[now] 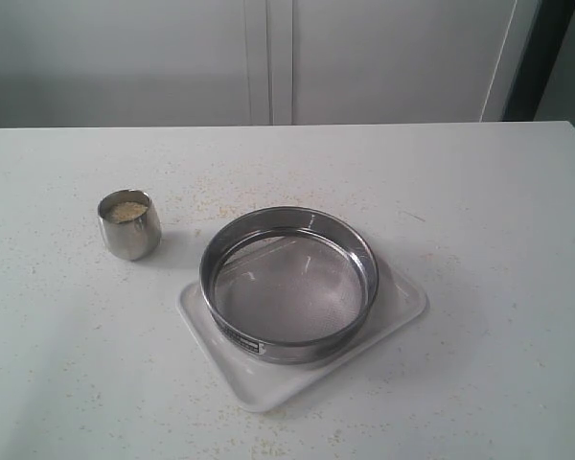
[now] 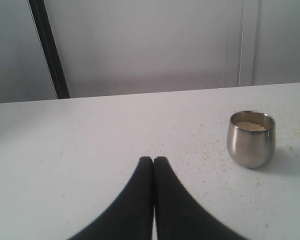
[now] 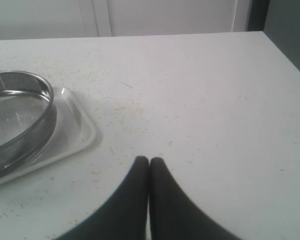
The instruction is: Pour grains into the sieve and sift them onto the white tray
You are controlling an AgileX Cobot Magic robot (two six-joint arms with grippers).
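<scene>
— Steel sieve (image 1: 268, 347), position?
— Seated on the white tray (image 1: 402, 299).
— Grains (image 1: 126, 212)?
— Inside the cup (image 1: 130, 235), left of the sieve and apart from it; stray specks dot the surface (image 1: 479, 192).
— Hands?
— Left hand (image 2: 153, 161) and right hand (image 3: 149, 161): each pressed together, holding nothing.
</scene>
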